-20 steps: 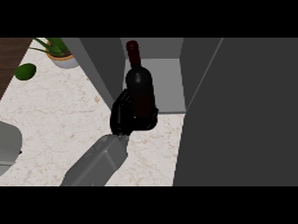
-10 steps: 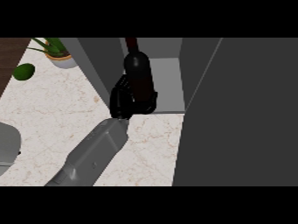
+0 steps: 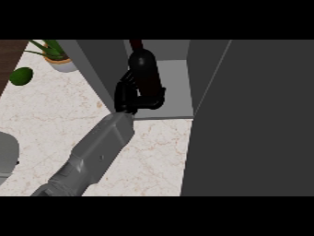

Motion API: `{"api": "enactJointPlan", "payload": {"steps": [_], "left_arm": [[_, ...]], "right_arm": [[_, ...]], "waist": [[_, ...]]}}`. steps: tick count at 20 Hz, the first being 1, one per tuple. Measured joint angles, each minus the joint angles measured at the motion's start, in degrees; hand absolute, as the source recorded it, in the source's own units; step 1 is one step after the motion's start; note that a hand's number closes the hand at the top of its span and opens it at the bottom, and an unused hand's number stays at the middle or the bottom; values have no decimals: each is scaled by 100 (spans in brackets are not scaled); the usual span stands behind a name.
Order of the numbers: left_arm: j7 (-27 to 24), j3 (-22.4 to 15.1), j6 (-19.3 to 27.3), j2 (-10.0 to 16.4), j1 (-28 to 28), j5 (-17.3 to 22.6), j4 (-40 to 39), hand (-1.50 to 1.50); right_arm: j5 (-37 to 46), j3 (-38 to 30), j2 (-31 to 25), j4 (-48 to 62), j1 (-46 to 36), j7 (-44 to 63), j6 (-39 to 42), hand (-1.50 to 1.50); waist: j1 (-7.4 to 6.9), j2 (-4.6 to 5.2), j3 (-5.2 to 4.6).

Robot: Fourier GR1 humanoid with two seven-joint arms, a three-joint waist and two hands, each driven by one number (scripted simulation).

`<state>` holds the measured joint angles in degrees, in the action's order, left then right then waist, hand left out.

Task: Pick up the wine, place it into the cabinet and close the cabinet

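Curling round the wine (image 3: 144, 69) low on its body, the left hand (image 3: 133, 96) holds it upright inside the open cabinet (image 3: 177, 90), probably to stand it there; the door (image 3: 268, 129) hangs wide open.

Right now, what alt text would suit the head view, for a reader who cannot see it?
The robot's left hand, curled round a dark wine bottle, holds it inside the open cabinet. The cabinet's dark door stands open at the right; a potted plant and a green fruit sit on the marble counter, upper left.
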<state>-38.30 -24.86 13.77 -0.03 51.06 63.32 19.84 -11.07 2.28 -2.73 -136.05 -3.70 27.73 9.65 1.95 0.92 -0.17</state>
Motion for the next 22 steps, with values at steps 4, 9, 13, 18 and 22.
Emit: {"api": "enactJointPlan", "payload": {"steps": [4,9,13,18,22], "left_arm": [[251,-45,256,-1,342,94,-217,150],[384,76,186,1,779,151,-535,150],[241,93,186,2,838,291,-532,150],[130,34,237,5,830,502,-483,150],[64,-167,267,15,684,664,-333,150]], "right_arm": [[57,80,25,42,-42,-32,3,-150],[-18,55,12,91,29,-145,86,-150],[98,183,64,270,-112,-232,90,-150],[83,287,85,267,-156,-217,112,-150],[16,236,75,349,-344,-179,95,-150]], "waist": [[71,26,-1],[134,25,6],[209,37,8],[330,44,9],[401,50,9]]}}
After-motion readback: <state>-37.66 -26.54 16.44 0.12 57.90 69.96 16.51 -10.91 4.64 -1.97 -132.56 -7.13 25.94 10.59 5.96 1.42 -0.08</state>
